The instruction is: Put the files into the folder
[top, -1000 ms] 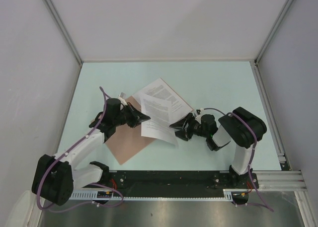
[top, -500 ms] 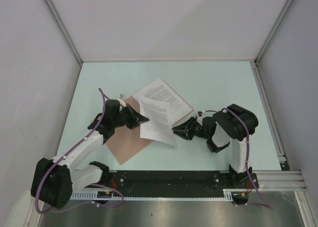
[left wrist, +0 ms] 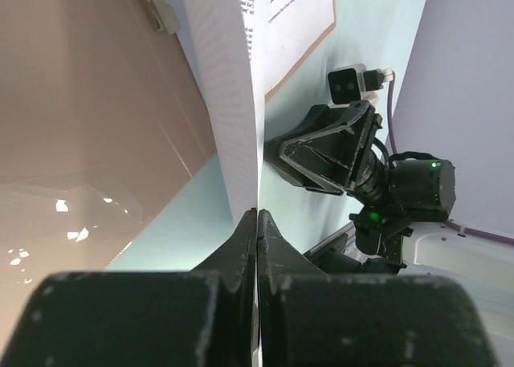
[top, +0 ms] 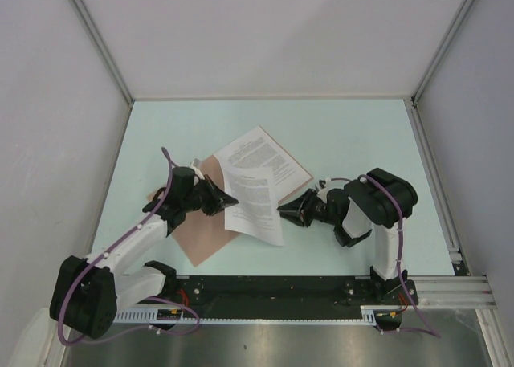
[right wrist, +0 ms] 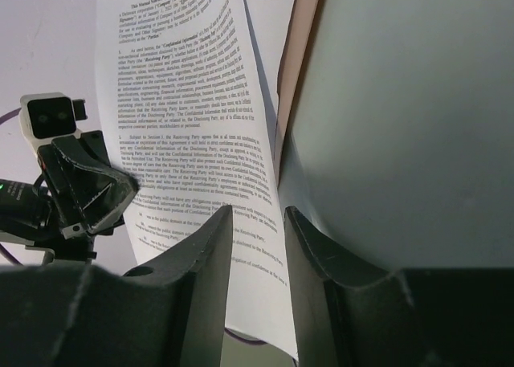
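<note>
The salmon folder [top: 202, 237] lies flat on the table, left of centre. One white printed sheet [top: 265, 154] lies on its far part. My left gripper [top: 226, 197] is shut on the left edge of a second printed sheet [top: 257, 206] and holds that edge lifted. In the left wrist view the gripper [left wrist: 257, 216] pinches this sheet [left wrist: 233, 102], seen edge-on, with the folder [left wrist: 80, 102] to the left. My right gripper [top: 283, 211] is open at the sheet's right edge. In the right wrist view the printed sheet [right wrist: 193, 118] passes between its spread fingers [right wrist: 257, 226].
The table is pale green, walled by white panels at the back and both sides. A metal rail [top: 434, 174] runs along the right edge. The black base bar [top: 273, 291] crosses the near edge. The folder's edge [right wrist: 303, 54] shows beyond the sheet in the right wrist view.
My left gripper has drawn back a little toward the near left, with the sheet's edge in it. My right gripper has hardly moved at the sheet's right edge.
</note>
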Motion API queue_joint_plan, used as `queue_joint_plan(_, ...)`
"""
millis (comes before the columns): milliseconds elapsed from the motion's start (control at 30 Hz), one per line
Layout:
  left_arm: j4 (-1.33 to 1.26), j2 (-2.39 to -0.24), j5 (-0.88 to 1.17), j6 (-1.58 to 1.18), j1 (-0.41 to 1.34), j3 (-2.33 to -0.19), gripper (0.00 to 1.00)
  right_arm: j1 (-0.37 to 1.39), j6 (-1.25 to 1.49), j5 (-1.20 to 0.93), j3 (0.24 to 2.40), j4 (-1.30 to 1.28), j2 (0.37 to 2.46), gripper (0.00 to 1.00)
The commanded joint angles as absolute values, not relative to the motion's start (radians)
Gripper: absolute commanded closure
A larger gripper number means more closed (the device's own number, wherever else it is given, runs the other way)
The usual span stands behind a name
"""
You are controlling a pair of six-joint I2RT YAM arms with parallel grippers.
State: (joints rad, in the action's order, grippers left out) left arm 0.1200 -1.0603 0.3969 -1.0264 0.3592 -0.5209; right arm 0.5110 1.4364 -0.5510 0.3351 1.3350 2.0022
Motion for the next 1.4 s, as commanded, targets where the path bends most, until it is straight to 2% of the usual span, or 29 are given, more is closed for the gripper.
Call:
queue_joint_plan(0, 0.118, -1.045, 0.379, -0.996, 0.350, -0.500, 1.00, 0.537, 1.388, -0.564, 0.356, 1.571, 1.993, 0.63)
queue_joint_plan(233, 0.117, -1.046, 0.362, -0.965, 0.350, -0.454, 1.00, 0.563, 1.304, -0.584, 0.377, 1.551, 2.040, 0.60)
queue_joint_plan(433, 0.118, -1.038, 0.348, -0.950, 0.350, -0.428, 1.00, 0.592, 1.180, -0.583, 0.417, 1.380, 2.013, 0.58)
queue_joint_plan(600, 0.124, -1.026, 0.333, -0.933, 0.350, -0.411, 1.00, 0.600, 1.105, -0.575, 0.436, 1.295, 1.970, 0.68)
queue_joint_plan(633, 0.121, -1.026, 0.324, -0.922, 0.350, -0.408, 1.00, 0.598, 1.092, -0.578, 0.439, 1.278, 1.944, 0.75)
queue_joint_plan(700, 0.144, -1.014, 0.299, -0.884, 0.350, -0.400, 1.00, 0.592, 1.028, -0.589, 0.457, 1.203, 1.908, 0.82)
queue_joint_plan(733, 0.158, -1.012, 0.267, -0.864, 0.350, -0.400, 1.00, 0.592, 0.994, -0.594, 0.469, 1.166, 1.884, 0.90)
queue_joint_plan(767, 0.173, -1.002, 0.249, -0.845, 0.350, -0.402, 0.97, 0.591, 0.958, -0.601, 0.503, 1.116, 1.837, 0.95)
queue_joint_plan(800, 0.213, -0.990, 0.232, -0.819, 0.350, -0.403, 0.90, 0.594, 0.840, -0.607, 0.534, 0.977, 1.806, 1.00)
queue_joint_plan(833, 0.233, -0.973, 0.183, -0.809, 0.350, -0.403, 0.78, 0.598, 0.775, -0.601, 0.564, 0.888, 1.780, 1.00)
queue_joint_plan(867, 0.251, -0.954, 0.158, -0.801, 0.350, -0.402, 0.57, 0.606, 0.690, -0.576, 0.599, 0.797, 1.732, 1.00)
queue_joint_plan(900, 0.286, -0.910, 0.134, -0.792, 0.350, -0.403, 0.48, 0.627, 0.548, -0.557, 0.680, 0.635, 1.714, 1.00)
queue_joint_plan(1000, 0.374, -0.859, 0.052, -0.773, 0.350, -0.432, 0.23, 0.646, 0.364, -0.514, 0.826, 0.440, 1.697, 1.00)
queue_joint_plan(1067, 0.431, -0.836, -0.027, -0.770, 0.350, -0.459, 0.10, 0.644, 0.232, -0.532, 0.899, 0.378, 1.713, 1.00)
queue_joint_plan(1200, 0.561, -0.818, -0.132, -0.776, 0.350, -0.511, 0.07, 0.641, 0.048, -0.581, 1.021, 0.305, 1.772, 1.00)
queue_joint_plan(1367, 0.589, -0.769, -0.158, -0.860, 0.350, -0.486, 0.07, 0.641, -0.188, -0.658, 1.137, 0.256, 1.839, 1.00)
